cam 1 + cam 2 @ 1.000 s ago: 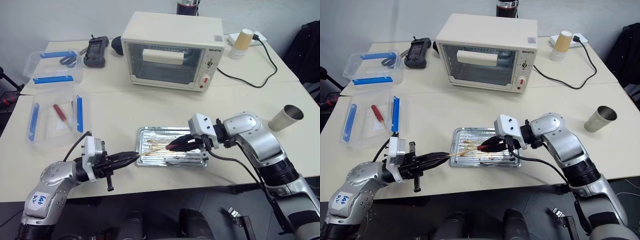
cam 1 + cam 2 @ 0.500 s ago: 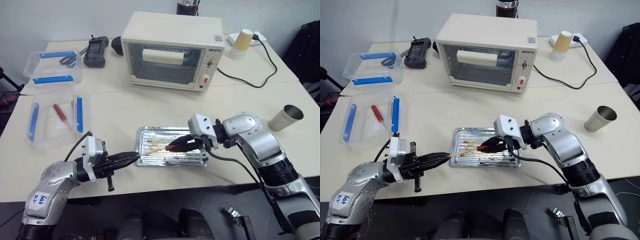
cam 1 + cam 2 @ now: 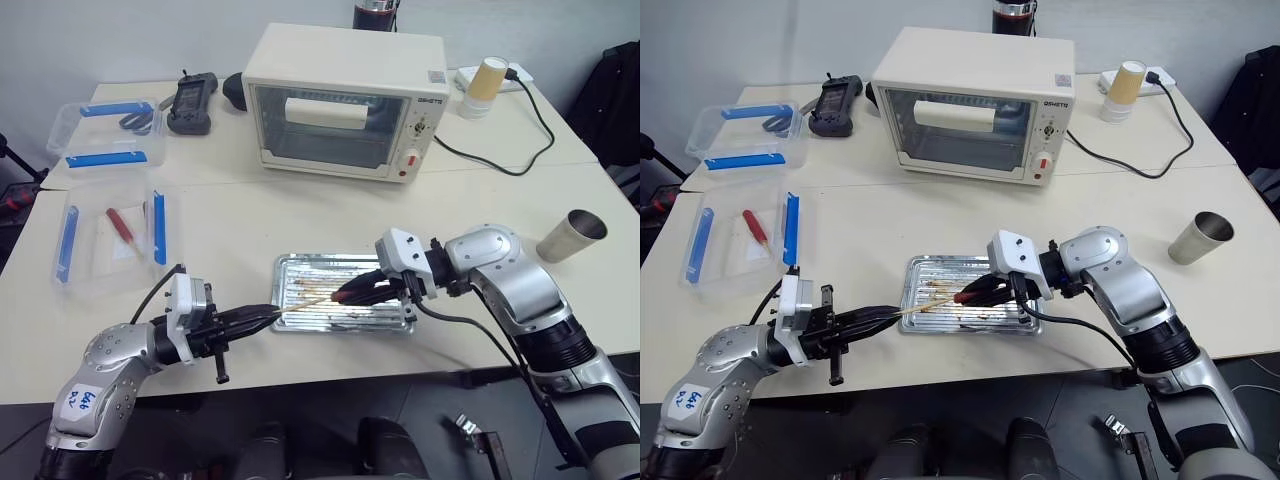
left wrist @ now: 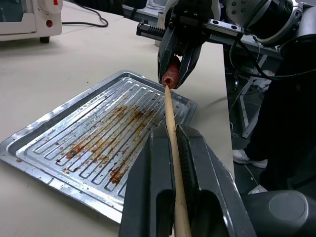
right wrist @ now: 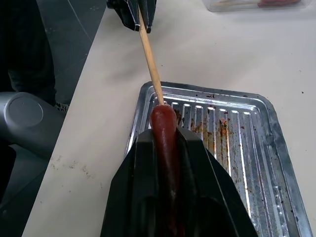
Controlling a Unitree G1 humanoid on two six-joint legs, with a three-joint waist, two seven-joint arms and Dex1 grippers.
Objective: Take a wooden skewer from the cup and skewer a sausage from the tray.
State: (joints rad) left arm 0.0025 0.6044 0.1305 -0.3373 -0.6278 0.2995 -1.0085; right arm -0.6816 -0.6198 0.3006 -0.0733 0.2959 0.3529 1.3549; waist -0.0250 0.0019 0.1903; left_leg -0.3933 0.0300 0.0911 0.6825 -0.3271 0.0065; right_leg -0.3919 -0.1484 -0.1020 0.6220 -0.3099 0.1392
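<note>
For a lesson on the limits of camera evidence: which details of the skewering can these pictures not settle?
- How deep the wooden skewer has entered the sausage: in the left wrist view the right claw covers it.
- The sausage's rear end: in the right wrist view it is sunk between the claw's fingers.
- What the cup holds: in the head views it is tilted and too small.
- The skewer's butt end: hidden inside the left claw.

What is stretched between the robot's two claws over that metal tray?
A thin wooden skewer. The left gripper is shut on one end; its tip meets the end of the sausage that the right gripper holds above the tray, clearest in both wrist views.
</note>
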